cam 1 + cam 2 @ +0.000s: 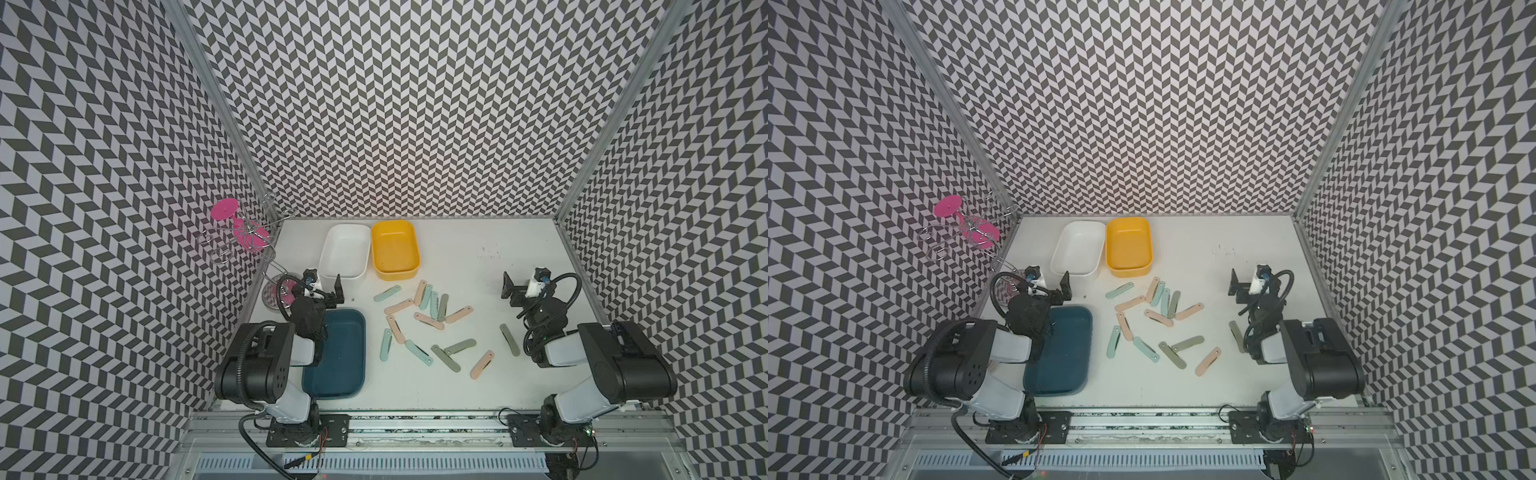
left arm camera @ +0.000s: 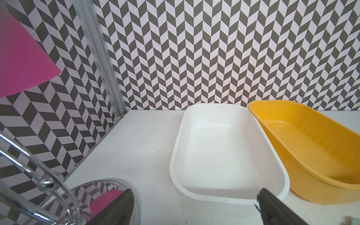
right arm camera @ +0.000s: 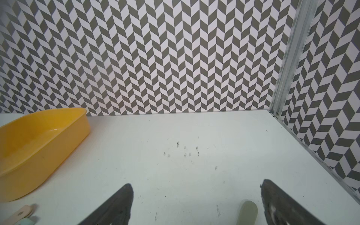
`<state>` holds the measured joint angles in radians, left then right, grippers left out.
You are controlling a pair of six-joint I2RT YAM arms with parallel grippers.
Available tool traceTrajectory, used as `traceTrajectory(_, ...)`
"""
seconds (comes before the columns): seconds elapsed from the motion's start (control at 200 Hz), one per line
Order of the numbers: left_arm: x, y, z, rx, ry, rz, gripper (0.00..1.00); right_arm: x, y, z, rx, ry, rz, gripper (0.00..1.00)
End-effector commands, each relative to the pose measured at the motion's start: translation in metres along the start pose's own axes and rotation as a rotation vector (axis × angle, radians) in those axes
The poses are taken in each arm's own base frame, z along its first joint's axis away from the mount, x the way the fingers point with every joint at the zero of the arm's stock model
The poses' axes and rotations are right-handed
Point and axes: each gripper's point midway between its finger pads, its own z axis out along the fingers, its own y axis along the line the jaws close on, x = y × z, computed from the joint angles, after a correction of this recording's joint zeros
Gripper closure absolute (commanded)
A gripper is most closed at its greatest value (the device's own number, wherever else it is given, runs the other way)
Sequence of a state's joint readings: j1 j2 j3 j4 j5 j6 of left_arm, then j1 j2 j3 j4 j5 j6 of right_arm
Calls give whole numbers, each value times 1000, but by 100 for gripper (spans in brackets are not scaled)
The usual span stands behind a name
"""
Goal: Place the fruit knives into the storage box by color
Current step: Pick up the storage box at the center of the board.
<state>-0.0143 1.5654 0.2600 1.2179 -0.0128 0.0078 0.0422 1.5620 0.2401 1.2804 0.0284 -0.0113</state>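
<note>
Overhead, in both top views, we logged the fruit knives (image 1: 429,321) scattered on the white table (image 1: 478,390) between the arms, outside the white box (image 1: 345,255), yellow box (image 1: 394,249) and blue box (image 1: 340,361). Left wrist: left gripper (image 2: 194,191) stood spread wide before the white box. Right wrist: right gripper (image 3: 196,183) stood spread wide; one grey-green knife (image 3: 248,211) end below it.

back centre: rear-left box (image 1: 345,251) just beside rear-right box (image 1: 395,247) | near left: front box (image 1: 345,357) | mid-table (image 1: 478,257): fruit knives (image 1: 428,321) scattered right of front box, before rear boxes | right: lone knife (image 1: 509,339) apart | far-left corner: wire rack (image 1: 245,241)
</note>
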Motion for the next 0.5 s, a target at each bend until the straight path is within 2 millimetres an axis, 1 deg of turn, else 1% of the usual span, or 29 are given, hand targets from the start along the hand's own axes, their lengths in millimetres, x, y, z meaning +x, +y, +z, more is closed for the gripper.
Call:
traceTrajectory(0.0,-8,0,-1,3,-30,4,0,-12,0,0,0,-54,-9,0)
traceTrajectory(0.496,-6,1,2,4,-20,1,0,-11,0,1,0,-49,-8,0)
